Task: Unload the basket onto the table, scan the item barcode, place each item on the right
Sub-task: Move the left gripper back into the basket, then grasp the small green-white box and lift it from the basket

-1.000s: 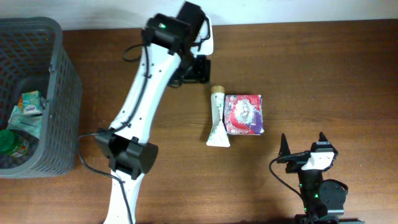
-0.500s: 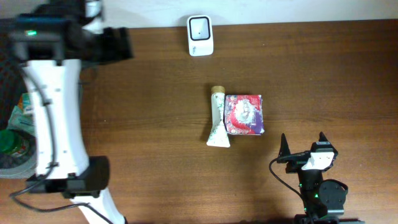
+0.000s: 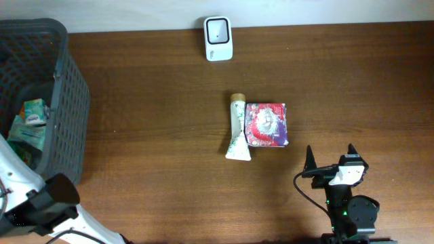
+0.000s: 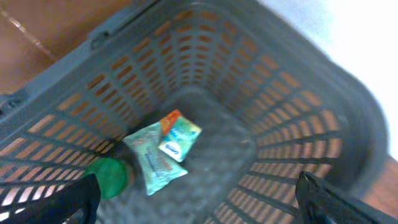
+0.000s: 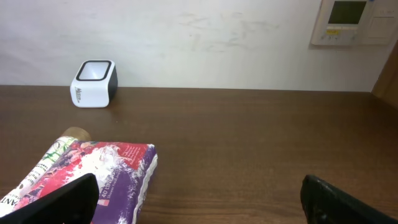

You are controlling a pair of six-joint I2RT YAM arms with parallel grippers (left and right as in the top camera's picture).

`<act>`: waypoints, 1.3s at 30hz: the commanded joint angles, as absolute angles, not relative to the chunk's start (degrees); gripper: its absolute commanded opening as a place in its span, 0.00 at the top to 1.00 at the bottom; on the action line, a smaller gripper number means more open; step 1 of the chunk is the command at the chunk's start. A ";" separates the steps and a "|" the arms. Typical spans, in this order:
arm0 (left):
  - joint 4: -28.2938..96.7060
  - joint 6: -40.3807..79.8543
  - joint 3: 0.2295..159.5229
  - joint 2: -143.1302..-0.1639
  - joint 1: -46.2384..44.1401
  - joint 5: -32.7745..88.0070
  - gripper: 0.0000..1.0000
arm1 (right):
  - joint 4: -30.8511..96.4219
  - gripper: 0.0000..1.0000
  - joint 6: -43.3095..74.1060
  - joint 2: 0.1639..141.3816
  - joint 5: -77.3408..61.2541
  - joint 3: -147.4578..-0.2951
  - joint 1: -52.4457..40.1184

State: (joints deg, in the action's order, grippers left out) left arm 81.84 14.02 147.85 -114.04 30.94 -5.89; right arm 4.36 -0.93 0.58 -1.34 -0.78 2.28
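Red packet (image 3: 266, 125) lies centre of surface (image 3: 366, 81), touching white tube (image 3: 237, 129) on its left; scanner (image 3: 218, 29) well apart at the far edge. Right pincer (image 3: 330, 150) nearby, jaws apart, empty. Left pincer (image 4: 196, 186) apart over grey basket (image 3: 68, 88) holding teal pouches (image 4: 158, 152).

White left arm (image 3: 91, 227), black joint (image 3: 53, 200); black right arm (image 3: 349, 210), white-topped, looped cable (image 3: 298, 184).

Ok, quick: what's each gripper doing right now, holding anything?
Left gripper: open, holding nothing, looking down into the basket.
Right gripper: open, holding nothing.
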 commanded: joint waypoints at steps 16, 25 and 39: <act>65.36 -7.62 125.49 -130.80 32.80 -5.91 0.23 | 4.51 0.01 -1.06 0.21 -1.26 -0.32 2.66; 60.64 -9.85 125.49 -139.41 32.69 -10.33 0.26 | 4.51 0.01 -1.06 0.21 -1.26 -0.32 2.66; 71.11 0.64 131.90 -137.32 32.53 -10.33 1.00 | 4.51 0.01 -1.06 0.21 -1.23 -0.32 2.66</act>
State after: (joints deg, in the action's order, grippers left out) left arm 68.36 -7.51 126.72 -137.38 32.42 -9.91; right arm 4.36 -0.91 0.58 -1.34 -0.78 2.28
